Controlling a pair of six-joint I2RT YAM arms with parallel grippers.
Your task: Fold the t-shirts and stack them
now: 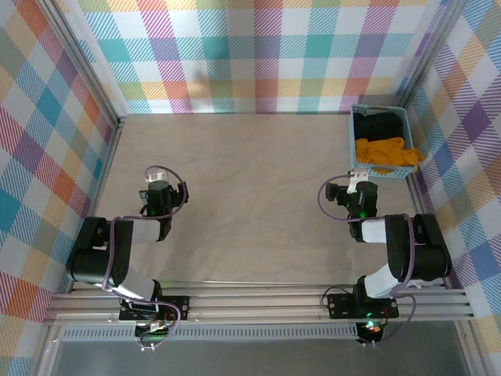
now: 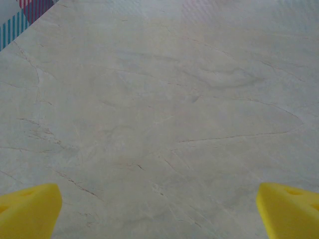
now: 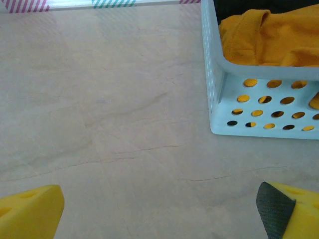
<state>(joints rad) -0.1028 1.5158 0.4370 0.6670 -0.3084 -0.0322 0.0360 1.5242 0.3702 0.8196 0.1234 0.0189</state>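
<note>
1. Mounting rail [image 1: 258,301]: runs along the table's 6 o'clock edge. The left arm base is bolted at 7 o'clock, the right arm base at 5 o'clock.
2. Left gripper [image 2: 159,214]: at about 9 o'clock on the table in the top view. Yellow fingers [image 2: 27,211], jaws spread wide apart with nothing held. It is poised over the bare tabletop.
3. Right gripper [image 3: 159,214]: at about 3 o'clock on the table. Yellow fingers, one faced with a dark pad [image 3: 273,209]. Jaws are spread wide apart with nothing held. The basket lies near, at 1 o'clock in the wrist view.
4. Table [image 1: 250,196]: pale, marble-veined surface.
5. Basket [image 3: 214,59]: light-blue plastic with perforated walls. It stands at 2 o'clock on the table, close to the right-hand wall.
6. Orange t-shirt [image 1: 385,153]: mustard-orange and crumpled, in the near half of the basket. A fold spills over the rim at the basket's 4 o'clock corner, and the cloth shows through the wall holes.
7. Black t-shirt [image 1: 380,125]: bunched in the far half of the basket, at 12 o'clock from the orange one and touching it.
8. Plaid walls [image 1: 258,55]: pastel check panels enclosing the table from 9 through 12 to 3 o'clock.
</note>
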